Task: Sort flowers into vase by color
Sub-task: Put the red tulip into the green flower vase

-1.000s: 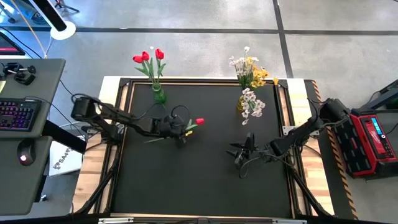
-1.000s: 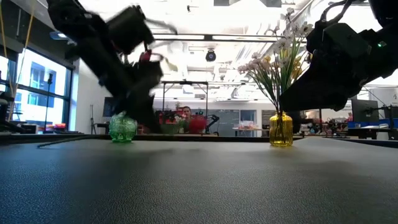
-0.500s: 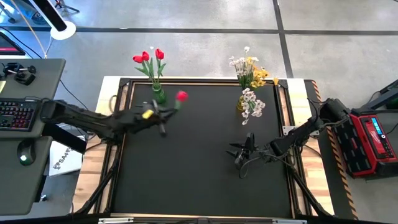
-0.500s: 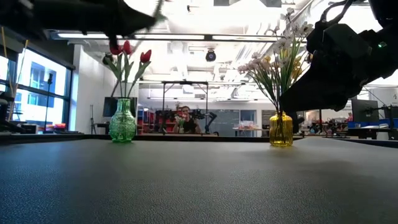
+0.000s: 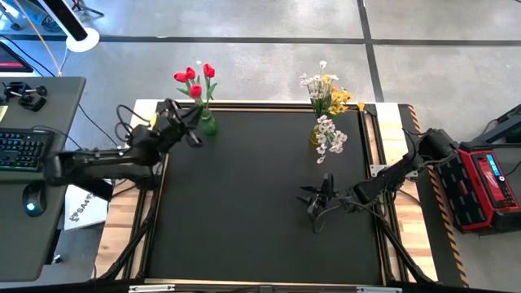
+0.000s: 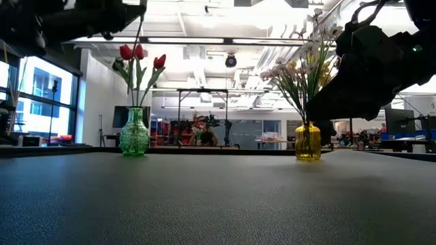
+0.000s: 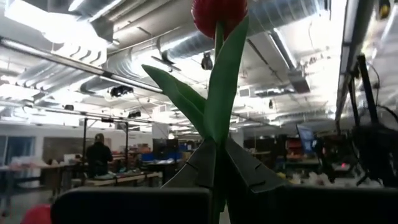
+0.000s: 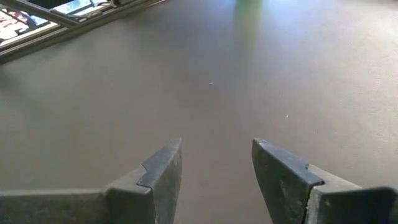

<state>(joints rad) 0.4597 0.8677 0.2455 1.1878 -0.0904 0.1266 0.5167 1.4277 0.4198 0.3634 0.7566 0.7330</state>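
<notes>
Nearly there: the left gripper (image 7: pixel 214 165), clenched on the last red tulip (image 5: pixel 195 90), holds it over the green vase (image 5: pixel 208 124) at upper left, white and yellow sprays (image 5: pixel 328 96) already fill the yellow vase (image 6: pixel 307 142), and the right gripper (image 8: pixel 214 165) idles released at lower right

Almost no text, label, brand or number can be read anywhere; a white sheet (image 5: pixel 81 205) at the table's nine o'clock bears dark lettering that begins 'SA', the rest too small to make out
</notes>
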